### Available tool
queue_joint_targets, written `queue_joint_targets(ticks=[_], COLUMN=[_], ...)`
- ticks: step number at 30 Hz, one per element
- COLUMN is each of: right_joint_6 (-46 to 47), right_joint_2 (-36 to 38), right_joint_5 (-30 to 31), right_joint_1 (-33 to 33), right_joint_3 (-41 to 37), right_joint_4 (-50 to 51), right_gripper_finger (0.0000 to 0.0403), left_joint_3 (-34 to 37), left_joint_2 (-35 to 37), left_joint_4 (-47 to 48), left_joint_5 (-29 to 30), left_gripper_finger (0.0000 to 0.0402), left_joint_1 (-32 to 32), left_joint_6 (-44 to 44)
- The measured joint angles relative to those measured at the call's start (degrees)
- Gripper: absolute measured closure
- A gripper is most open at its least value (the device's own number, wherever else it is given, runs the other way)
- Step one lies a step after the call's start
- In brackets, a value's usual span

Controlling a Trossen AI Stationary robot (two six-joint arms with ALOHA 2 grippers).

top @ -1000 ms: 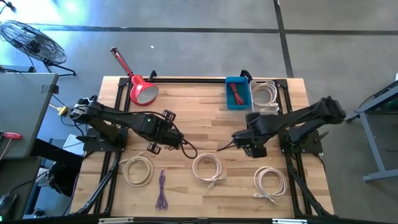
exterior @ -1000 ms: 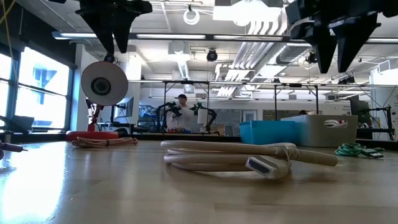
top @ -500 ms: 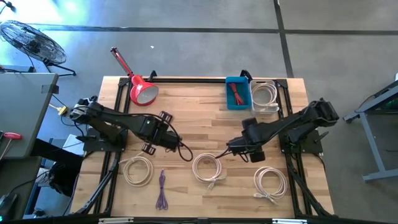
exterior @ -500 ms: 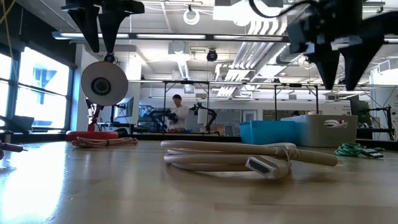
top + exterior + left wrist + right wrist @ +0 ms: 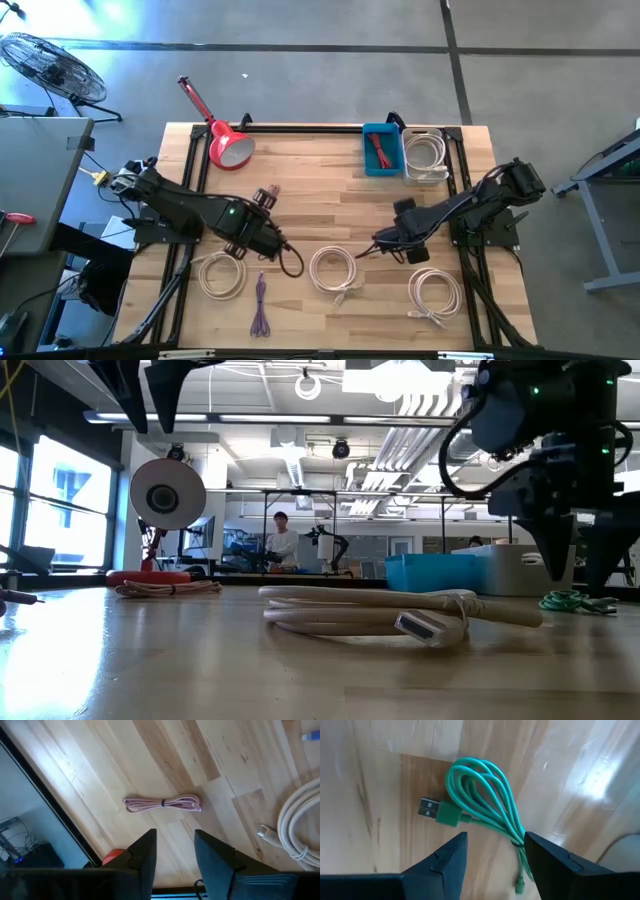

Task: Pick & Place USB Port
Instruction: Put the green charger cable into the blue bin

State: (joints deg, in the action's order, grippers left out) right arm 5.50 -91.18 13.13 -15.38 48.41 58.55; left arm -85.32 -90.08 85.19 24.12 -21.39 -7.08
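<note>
While both arms lean in over the wooden table (image 5: 330, 180), the action sits with the right gripper (image 5: 492, 855), low at centre-right of the overhead frame. Its wrist camera looks straight down between two parted, empty fingers (image 5: 445, 857) at a coiled green USB cable (image 5: 485, 805): the loops fan toward the upper middle of that picture, and the flat plug (image 5: 427, 809) points to the left. In the low view the same green coil (image 5: 565, 601) lies at the far right edge, on the table just beside the descending gripper. Nothing is gripped yet, so this looks like the approach, with the pick not yet made.

Over on the left side, the left gripper (image 5: 172, 852) hangs with its fingers apart too, holding nothing, and its camera shows a pink bundled cable (image 5: 162, 803) at mid-frame, ahead of the fingertips. That arm reads as lining up its own target.

My call on the next move: the right gripper needs to drop so the fingers straddle the bunched strands near the plug, then close. The blue bin (image 5: 382, 150) and the white bin (image 5: 427, 153) wait at the upper right of the overhead picture, likely the drop spot. Three cream cable coils (image 5: 333, 270) lie along the lower part of that frame, the middle one near the right arm's line.
</note>
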Motion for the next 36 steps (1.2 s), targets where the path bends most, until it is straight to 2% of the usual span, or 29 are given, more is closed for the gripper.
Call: queue_joint_targets(ticks=[9, 12, 17, 22, 25, 31, 36], right_joint_6=[-1.9, -2.0, -1.5, -1.4, 0.4, 2.0, 2.1], right_joint_2=[0.4, 0.3, 0.2, 0.2, 0.0, -0.2, -0.1], right_joint_5=[0.0, -0.7, -1.1, -0.4, 2.5, 7.9, 12.6], right_joint_1=[0.4, 2.0, 5.2, 7.7, 8.3, 8.3, 8.1], right_joint_3=[-6.9, -6.5, -5.8, -5.7, -5.3, 0.7, 10.6], right_joint_4=[-10.5, -10.9, -11.8, -13.4, -14.8, -12.2, -5.8], right_gripper_finger=[0.0216, 0.0228, 0.0288, 0.0382, 0.0385, 0.0395, 0.0398], left_joint_3=[0.0, 0.0, 0.0, 0.0, 0.0, 0.0, 0.0], left_joint_2=[0.0, 0.0, 0.0, 0.0, 0.0, 0.0, 0.0], left_joint_4=[-1.7, -1.8, -3.2, -3.2, -3.2, -2.6, -0.8], left_joint_5=[0.9, 1.0, 1.1, 1.1, 1.5, 7.5, 13.6], left_gripper_finger=[0.0275, 0.0275, 0.0275, 0.0275, 0.0275, 0.0275, 0.0275], left_joint_1=[0.0, 0.0, 0.0, 0.0, 0.0, 0.0, 0.0], left_joint_6=[0.1, 0.1, 0.1, 1.3, 1.4, 1.4, 1.8])
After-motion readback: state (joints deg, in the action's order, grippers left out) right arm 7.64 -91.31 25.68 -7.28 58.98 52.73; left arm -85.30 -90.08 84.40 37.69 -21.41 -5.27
